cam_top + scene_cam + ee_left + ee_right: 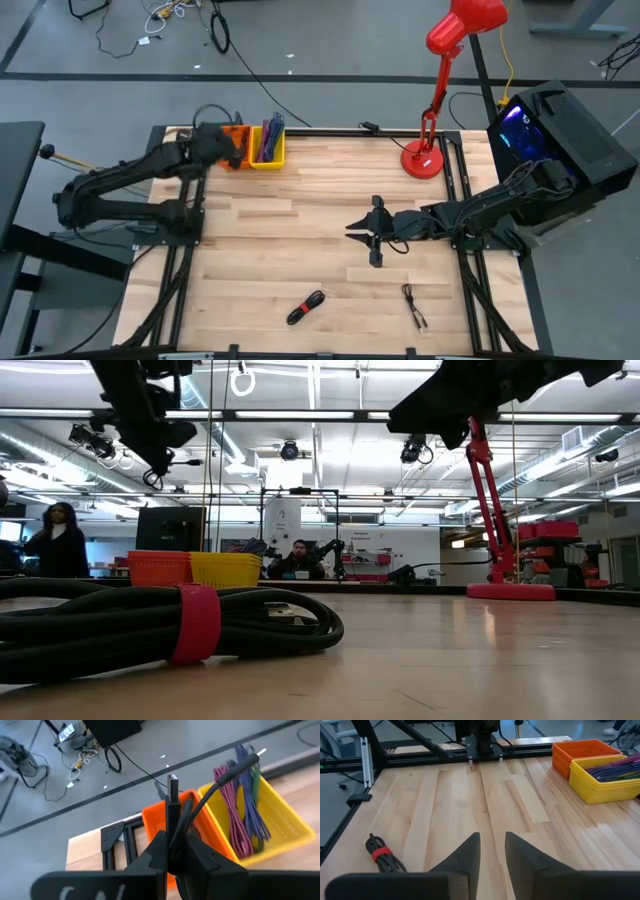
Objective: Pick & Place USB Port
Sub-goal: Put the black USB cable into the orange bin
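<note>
My left claw (172, 851) is closed on a black USB cable (173, 805). The plug end stands upright between my fingers, its metal tip pointing away from the wrist, and the lead curves off over the yellow basket (280, 822). In the high view, this claw (215, 143) hangs at the far left corner of the surface (300, 250), just beside the orange basket (234, 148). In the left wrist view, the orange basket (160, 817) sits directly beneath and behind the held plug; the yellow basket adjoins it, touching, and holds bundled cables of purple, red and green.

My right claw (492, 851) holds nothing; its fingers stand apart with bare wood showing between them. In the high view it (368, 232) hovers over the middle of the surface, well apart from both baskets.

Two further cables lie on the near part of the surface. A black coiled cable with a red strap (305, 307) lies near the front edge, left of centre; the right wrist view shows it (382, 855) off to one side of my right claw, not touching. In the low view it (170, 622) fills the foreground. A thinner loose black cable (415, 306) lies near the front edge, nearer the right arm.

A red desk lamp (440, 90) stands at the far right of the surface.
</note>
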`<state>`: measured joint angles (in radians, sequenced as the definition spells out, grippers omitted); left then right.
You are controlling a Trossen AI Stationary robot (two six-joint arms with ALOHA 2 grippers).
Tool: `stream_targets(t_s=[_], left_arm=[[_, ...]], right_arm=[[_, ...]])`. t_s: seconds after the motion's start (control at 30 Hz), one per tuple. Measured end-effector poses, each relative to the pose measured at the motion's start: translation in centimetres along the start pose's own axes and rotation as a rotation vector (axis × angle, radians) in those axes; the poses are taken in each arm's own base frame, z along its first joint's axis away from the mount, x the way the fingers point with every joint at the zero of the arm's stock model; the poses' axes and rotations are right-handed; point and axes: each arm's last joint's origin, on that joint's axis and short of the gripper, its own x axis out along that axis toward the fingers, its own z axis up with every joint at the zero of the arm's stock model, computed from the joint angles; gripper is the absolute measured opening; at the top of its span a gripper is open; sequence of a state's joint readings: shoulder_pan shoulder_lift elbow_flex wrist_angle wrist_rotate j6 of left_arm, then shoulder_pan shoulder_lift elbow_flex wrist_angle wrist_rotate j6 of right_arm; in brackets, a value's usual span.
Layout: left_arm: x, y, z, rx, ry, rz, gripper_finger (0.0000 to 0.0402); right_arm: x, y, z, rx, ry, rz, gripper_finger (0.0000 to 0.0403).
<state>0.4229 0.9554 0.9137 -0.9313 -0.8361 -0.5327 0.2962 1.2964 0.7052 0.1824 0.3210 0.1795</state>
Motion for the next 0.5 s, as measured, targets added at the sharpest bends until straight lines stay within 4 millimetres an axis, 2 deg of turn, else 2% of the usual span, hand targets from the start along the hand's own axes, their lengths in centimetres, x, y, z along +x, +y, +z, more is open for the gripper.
stream_targets(t_s=[0.23,0.5], left_arm=[[2.8,2.0,1.5,-0.034,0.061,-0.015,0.0037],[4.4,3.4,2.5,-0.078,0.057,-0.034,0.0037]], right_arm=[[0.0,0.0,-0.1,0.009,0.008,-0.001,0.0092],[0.0,0.0,-0.1,0.003,0.004,-0.001,0.0092]])
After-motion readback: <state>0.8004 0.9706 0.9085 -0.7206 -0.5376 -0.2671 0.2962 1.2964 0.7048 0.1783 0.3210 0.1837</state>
